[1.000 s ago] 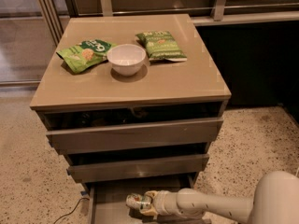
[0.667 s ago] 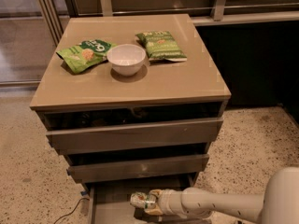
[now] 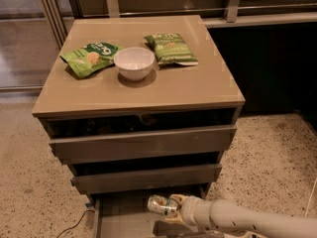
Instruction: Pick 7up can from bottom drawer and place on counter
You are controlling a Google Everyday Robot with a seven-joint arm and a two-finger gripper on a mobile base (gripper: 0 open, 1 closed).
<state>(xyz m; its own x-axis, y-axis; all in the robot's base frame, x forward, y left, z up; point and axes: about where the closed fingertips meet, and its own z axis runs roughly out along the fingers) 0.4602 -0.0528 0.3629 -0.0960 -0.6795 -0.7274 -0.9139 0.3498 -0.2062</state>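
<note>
The pale two-finger pincer [image 3: 172,206] is seen pinching the small silver-and-green 7up can [image 3: 158,205], held on its side above the shallow grey bottom drawer [image 3: 119,214] — the lift-out step, it is judged. A raise clear of the wider drawer fronts [image 3: 143,144] (stacked just above) is called for next, then a set-down on the glossy taupe worktop [image 3: 163,90], beside the white bowl [image 3: 134,62].

Gripper [image 3: 167,206] clamped, low centre; arm [image 3: 247,218] horiz.
</note>
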